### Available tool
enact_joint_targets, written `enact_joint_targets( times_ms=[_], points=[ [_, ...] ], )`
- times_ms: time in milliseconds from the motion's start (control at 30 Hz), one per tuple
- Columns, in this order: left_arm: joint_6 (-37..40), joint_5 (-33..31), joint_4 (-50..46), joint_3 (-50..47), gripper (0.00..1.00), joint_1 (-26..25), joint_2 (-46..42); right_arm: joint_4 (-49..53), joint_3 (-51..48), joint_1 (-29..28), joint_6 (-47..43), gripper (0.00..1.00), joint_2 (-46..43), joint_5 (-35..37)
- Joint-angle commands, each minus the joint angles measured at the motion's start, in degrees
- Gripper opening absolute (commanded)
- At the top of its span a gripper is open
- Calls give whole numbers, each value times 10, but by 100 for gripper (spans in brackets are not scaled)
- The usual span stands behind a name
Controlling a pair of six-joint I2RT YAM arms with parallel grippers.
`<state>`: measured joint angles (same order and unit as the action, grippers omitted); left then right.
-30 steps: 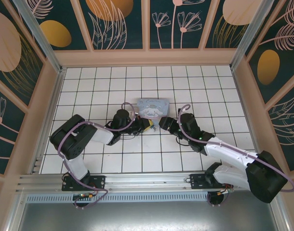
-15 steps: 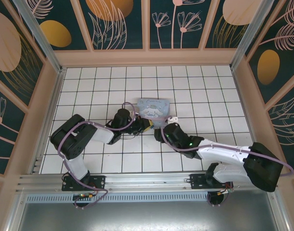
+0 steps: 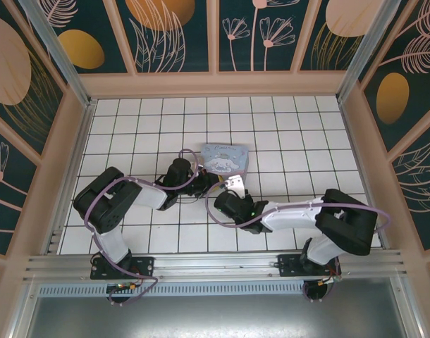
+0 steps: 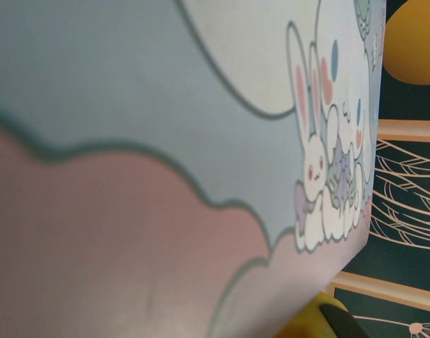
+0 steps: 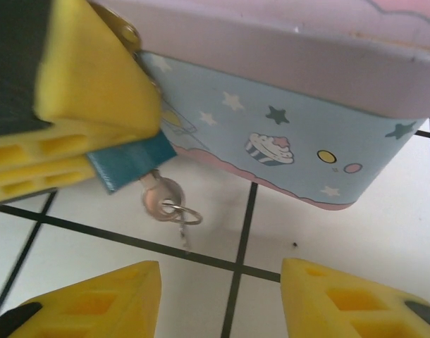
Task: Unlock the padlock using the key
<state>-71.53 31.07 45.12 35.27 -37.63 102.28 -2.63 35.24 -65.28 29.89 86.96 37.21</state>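
In the right wrist view the padlock's dark blue body is clamped between the yellow fingers of my left gripper, right against the tin box. The key sticks out of the padlock's lower end, its round silvery-tan head showing, with a thin wire ring hanging from it. My right gripper is open, its two yellow fingers spread wide just short of the key and touching nothing. The shackle is hidden behind the left fingers.
The pastel blue-and-pink cartoon tin box lies on the white tiled floor, directly behind the padlock; its lid sits close under the left wrist camera. Wooden walls ring the floor.
The right arm has swung left and folded in, bringing its gripper from the tin's right side to just in front of the padlock and key. The left arm has stayed put.
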Motion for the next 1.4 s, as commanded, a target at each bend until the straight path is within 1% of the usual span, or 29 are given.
enact_joint_targets(
  times_ms=[0, 400, 767, 867, 1067, 1167, 1300, 1367],
  points=[
    [6, 14, -3, 11, 0, 0, -14, 13, 21, -5, -4, 48, 16, 47],
    [4, 18, 0, 11, 0, 0, -13, -5, 49, 12, -35, 44, 47, 55],
    [4, 19, 0, 10, 0, -1, -12, -37, 63, 46, -71, 36, 49, 33],
    [5, 21, 1, 9, 0, 0, -11, -47, 69, 51, -81, 31, 49, 21],
    [4, 23, 2, 10, 0, -1, -8, -60, 89, 55, -97, 26, 57, -1],
    [4, 24, 3, 10, 0, 0, -5, -62, 101, 58, -103, 19, 64, -15],
    [4, 28, 4, 10, 0, 0, -4, -72, 104, 75, -101, 2, 58, -52],
    [4, 29, 5, 9, 0, -1, -3, -84, 96, 89, -95, 0, 43, -91]
  ],
)
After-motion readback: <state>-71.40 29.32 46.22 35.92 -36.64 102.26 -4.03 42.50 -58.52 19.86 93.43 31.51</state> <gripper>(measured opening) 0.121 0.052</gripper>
